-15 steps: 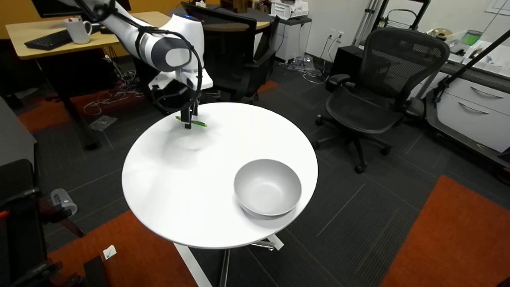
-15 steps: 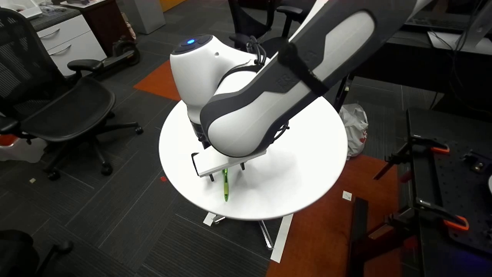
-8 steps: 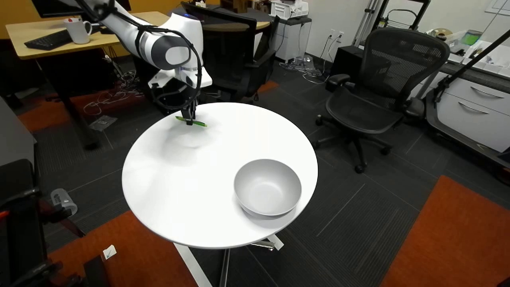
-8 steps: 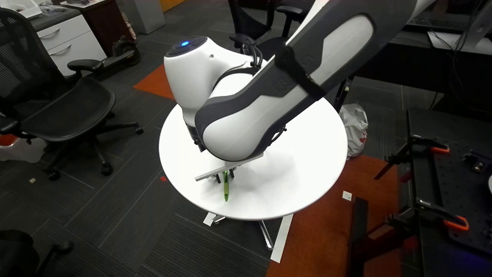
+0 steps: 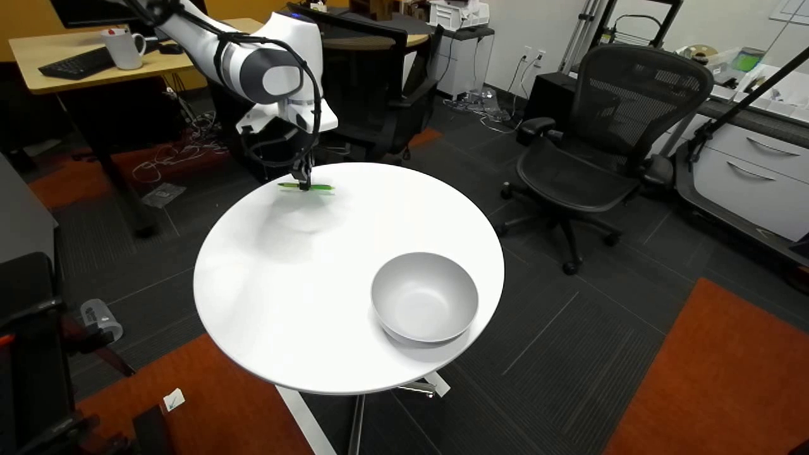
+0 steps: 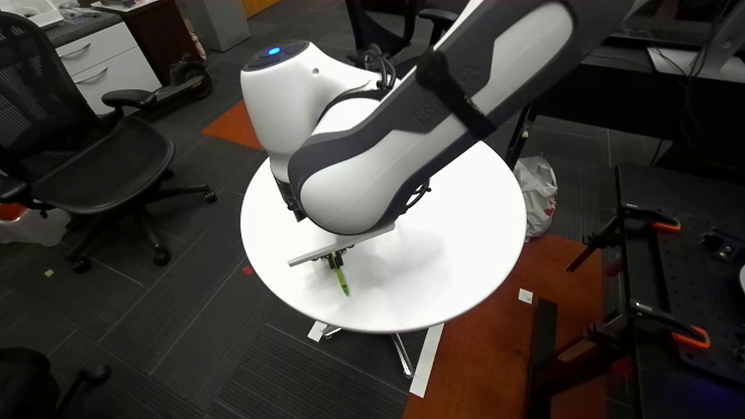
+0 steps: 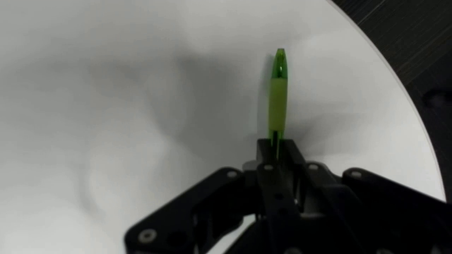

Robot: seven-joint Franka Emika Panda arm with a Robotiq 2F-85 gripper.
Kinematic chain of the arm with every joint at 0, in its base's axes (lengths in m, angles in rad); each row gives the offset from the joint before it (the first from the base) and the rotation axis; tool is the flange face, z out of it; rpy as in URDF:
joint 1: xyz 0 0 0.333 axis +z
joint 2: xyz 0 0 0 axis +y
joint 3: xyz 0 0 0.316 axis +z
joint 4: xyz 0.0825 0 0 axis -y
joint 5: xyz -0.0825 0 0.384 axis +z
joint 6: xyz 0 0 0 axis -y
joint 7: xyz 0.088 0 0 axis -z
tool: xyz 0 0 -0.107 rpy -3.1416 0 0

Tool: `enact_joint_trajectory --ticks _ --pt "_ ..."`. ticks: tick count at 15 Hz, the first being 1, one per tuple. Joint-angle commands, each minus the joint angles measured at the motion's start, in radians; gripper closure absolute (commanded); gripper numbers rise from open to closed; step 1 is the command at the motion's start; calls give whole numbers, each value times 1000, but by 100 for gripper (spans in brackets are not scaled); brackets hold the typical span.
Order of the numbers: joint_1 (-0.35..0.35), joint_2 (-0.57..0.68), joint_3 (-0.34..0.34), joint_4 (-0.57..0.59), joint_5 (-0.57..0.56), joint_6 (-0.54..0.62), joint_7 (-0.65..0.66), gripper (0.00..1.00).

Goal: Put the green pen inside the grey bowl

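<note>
Your green pen (image 7: 278,104) has come up and turned a little since half a second ago, and the gripper (image 7: 277,147) is now squeezed tight on its middle. In an exterior view it hangs just over the far left of the white table (image 5: 297,309), it seems, so lift higher before you swing to the grey bowl (image 5: 425,303) (near right, well apart), don't bump its side, then let go low and gently.
</note>
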Motion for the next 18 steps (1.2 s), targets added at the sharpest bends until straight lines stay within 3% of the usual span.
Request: enact_joint_trajectory --ticks 1,9,13,18 --pt "-4 -168 -33 -111 -7 -14 -5 97" --pt "-41 -458 -178 -286 -155 -43 40 97" --pt "-132 -483 -206 -309 -176 -75 13 97" --pt "-238 -417 -222 -270 -163 -73 -11 97"
